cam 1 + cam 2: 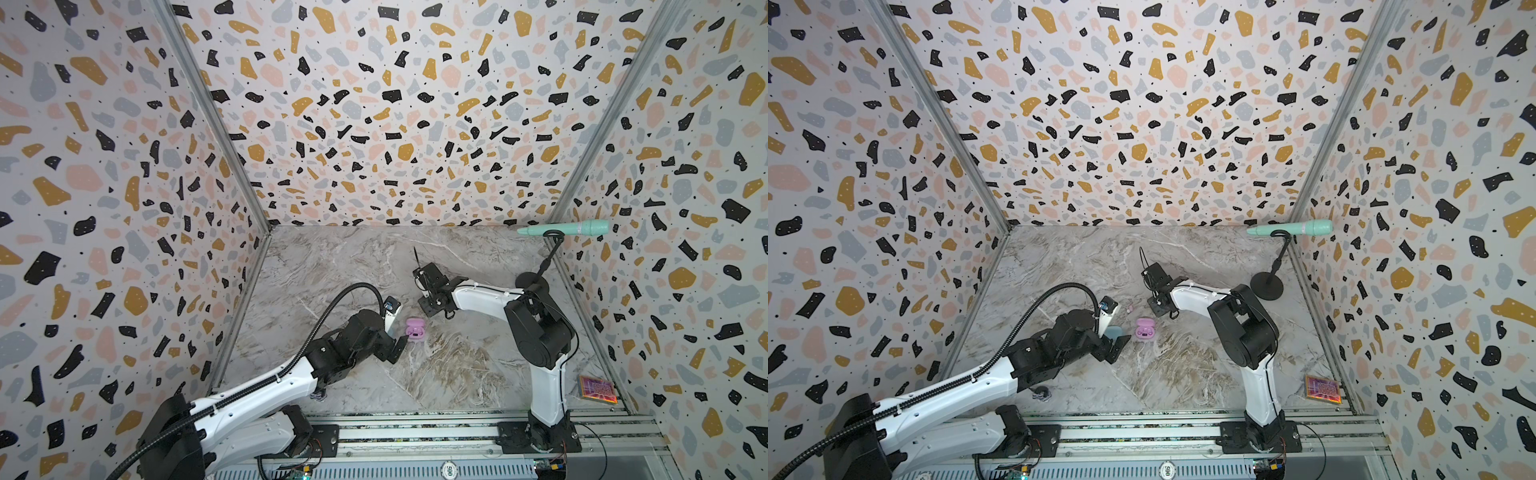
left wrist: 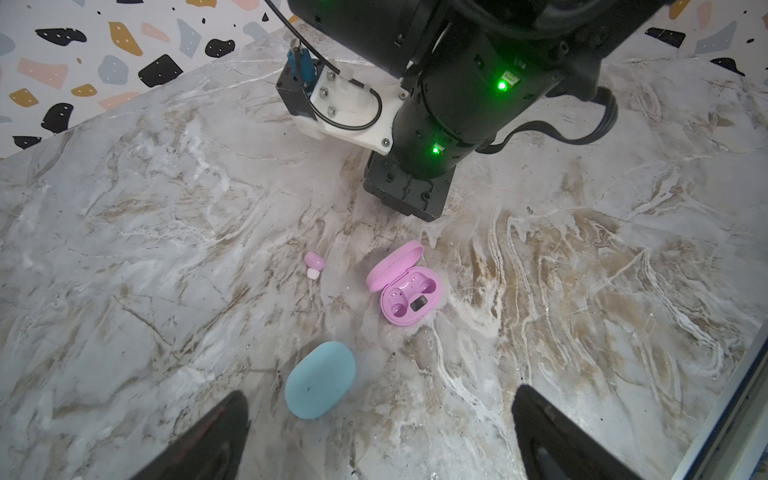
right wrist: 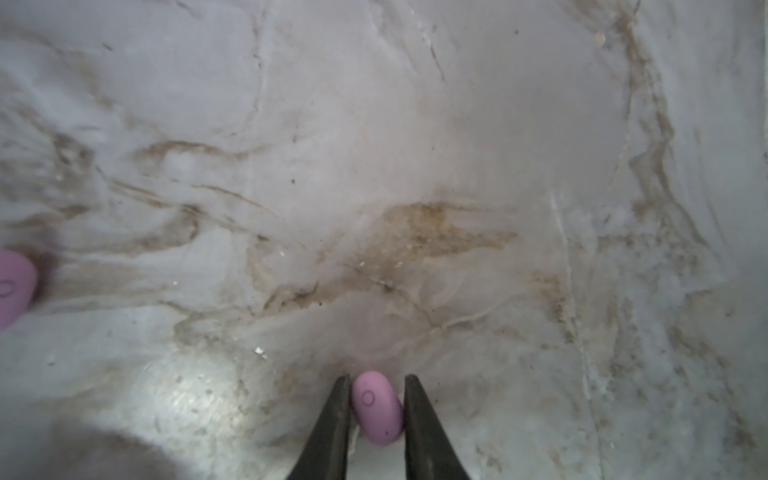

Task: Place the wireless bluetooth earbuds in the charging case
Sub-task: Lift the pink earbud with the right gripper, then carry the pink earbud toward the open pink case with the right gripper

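On a marble tabletop (image 1: pixel 457 374), bounded by speckled walls (image 1: pixel 124 208) at the left, right and far edges and by an aluminium rail (image 1: pixel 415 432) at the near edge.

Open room: bare marble across the far half, behind the right arm, and in the near middle between the two arm bases. The far right corner is taken by a mint microphone (image 1: pixel 565 228) on a black stand (image 1: pixel 1266 286). A colourful card (image 1: pixel 598 388) lies flat by the wall in the near right corner.

Writing: "500" on a round disc (image 1: pixel 1167 470) at the rail. Print on the card is too small to read.

Item 1, pink earbud (image 3: pixel 377 407): on the marble, directly between the fingers of the right gripper (image 3: pixel 378 376), with a ring mark on its back. The fingers are narrowly apart and close against both its sides. Whether they press on it cannot be told.

Item 2, second pink earbud (image 2: pixel 313 262): loose on the marble, near the right gripper and apart from both cases.

Item 3, pink case (image 2: pixel 405 286): lid open, mid-table, between the two grippers in both top views. Its small screen (image 2: pixel 417 304) is dark and unreadable.

Item 4, blue case (image 2: pixel 320 379): lid shut, just ahead of the left gripper (image 2: pixel 381 392), whose fingers are spread wide and hold nothing.
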{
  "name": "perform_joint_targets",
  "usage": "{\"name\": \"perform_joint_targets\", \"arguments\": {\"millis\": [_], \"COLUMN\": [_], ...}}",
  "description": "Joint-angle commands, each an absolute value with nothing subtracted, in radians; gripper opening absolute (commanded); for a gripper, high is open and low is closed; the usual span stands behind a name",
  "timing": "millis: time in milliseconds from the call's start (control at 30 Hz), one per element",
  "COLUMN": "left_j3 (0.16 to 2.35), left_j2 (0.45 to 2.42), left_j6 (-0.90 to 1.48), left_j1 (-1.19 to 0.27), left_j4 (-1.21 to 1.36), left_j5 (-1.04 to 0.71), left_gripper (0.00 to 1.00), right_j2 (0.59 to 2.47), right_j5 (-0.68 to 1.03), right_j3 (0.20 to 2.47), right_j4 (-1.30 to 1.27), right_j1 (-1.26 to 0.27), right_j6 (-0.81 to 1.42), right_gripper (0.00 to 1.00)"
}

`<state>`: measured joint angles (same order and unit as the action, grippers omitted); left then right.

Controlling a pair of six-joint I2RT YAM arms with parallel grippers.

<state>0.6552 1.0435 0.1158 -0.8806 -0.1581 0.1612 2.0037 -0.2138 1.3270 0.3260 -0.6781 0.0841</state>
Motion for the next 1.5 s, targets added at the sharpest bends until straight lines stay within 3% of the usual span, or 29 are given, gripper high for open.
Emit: {"name": "perform_joint_targets", "arguments": {"millis": [0, 500, 1033, 1467], "left_j3": [0.695, 0.698, 0.691, 0.702], "left_j2": [1.039, 1.042, 1.001, 0.933], "left_j6": [0.105, 0.104, 0.107, 0.12], "left_j1": [-0.879, -0.878, -0.878, -0.909], "left_j4": [-0.152, -0.153, -0.153, -0.202], "left_j5": [0.154, 0.155, 0.157, 0.261], "left_gripper": [1.0, 1.0, 1.0, 1.0], "right_j2": [2.007, 1.939, 1.75, 1.534], "right_j5": [-0.22, -0.167, -0.032, -0.087], "right_j3": [1.348, 1.33, 1.204, 1.052], "right_j4": [0.357, 0.358, 0.336, 0.341], "right_j1": [-0.673, -0.657, -0.652, -0.782], "right_j6": [0.09, 0.126, 0.2, 0.317], "right_gripper": [0.22, 0.16, 0.16, 0.16]}}
